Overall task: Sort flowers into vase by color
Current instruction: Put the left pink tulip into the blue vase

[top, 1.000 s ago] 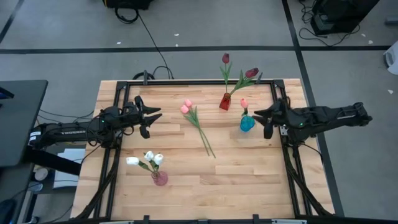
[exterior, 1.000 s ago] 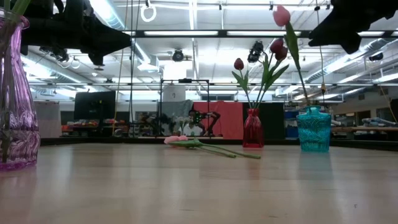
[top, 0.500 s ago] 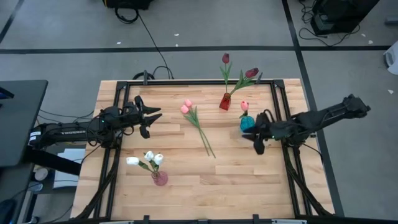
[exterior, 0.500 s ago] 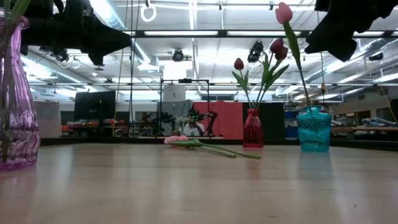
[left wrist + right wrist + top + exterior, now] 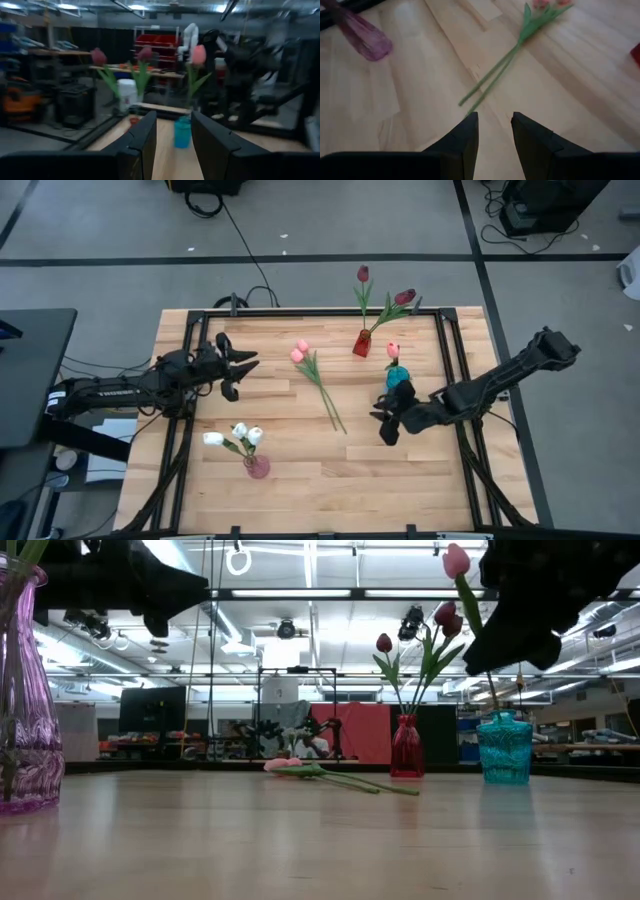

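Two pink tulips (image 5: 299,354) lie loose on the wooden bench (image 5: 300,442), bud heads side by side toward the far edge, long green stems (image 5: 328,397) trailing together toward its middle. Around them stand three vases: a red vase (image 5: 361,343) holding two dark red tulips (image 5: 363,274) at the far side, a teal vase (image 5: 398,376) with a single pink tulip (image 5: 393,350) just to its right, and a clear purple vase (image 5: 257,467) of white tulips (image 5: 243,434) near the front left. The right gripper (image 5: 386,424) hangs above the bench in front of the teal vase, to the right of the stem ends, fingers parted and empty. The left gripper (image 5: 243,369) hovers left of the pink buds, also parted, holding nothing.
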